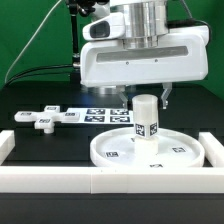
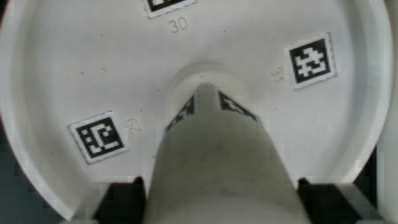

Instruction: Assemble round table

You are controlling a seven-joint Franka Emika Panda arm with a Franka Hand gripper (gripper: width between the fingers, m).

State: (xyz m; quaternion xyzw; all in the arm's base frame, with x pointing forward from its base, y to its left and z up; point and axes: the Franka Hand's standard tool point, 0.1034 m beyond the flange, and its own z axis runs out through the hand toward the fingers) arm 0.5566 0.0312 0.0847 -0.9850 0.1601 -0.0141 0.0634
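Plastic, white and smooth, makes up every part I see. The short cylindrical leg point(image 1: 146, 120) stands upright near the middle of the large round disc point(image 1: 192, 152). That disc lies flat on the black bench point(image 1: 55, 145) with its raised rim up, and black-and-white square tags sit on both parts. In the wrist view the leg's rounded side fills the centre, over the disc's dished floor. The gripper point(image 1: 144, 99) sits over the leg's top with its dark fingers point(image 2: 125, 195) one on each side, very close to the plastic; I cannot tell whether they pinch it or stand just off. The small cross-shaped base point(image 1: 38, 121) lies well apart toward the exterior view's left, just beside one end of the marker board point(image 1: 85, 113). A white border wall point(image 1: 110, 182) runs along the near edge, close against the disc
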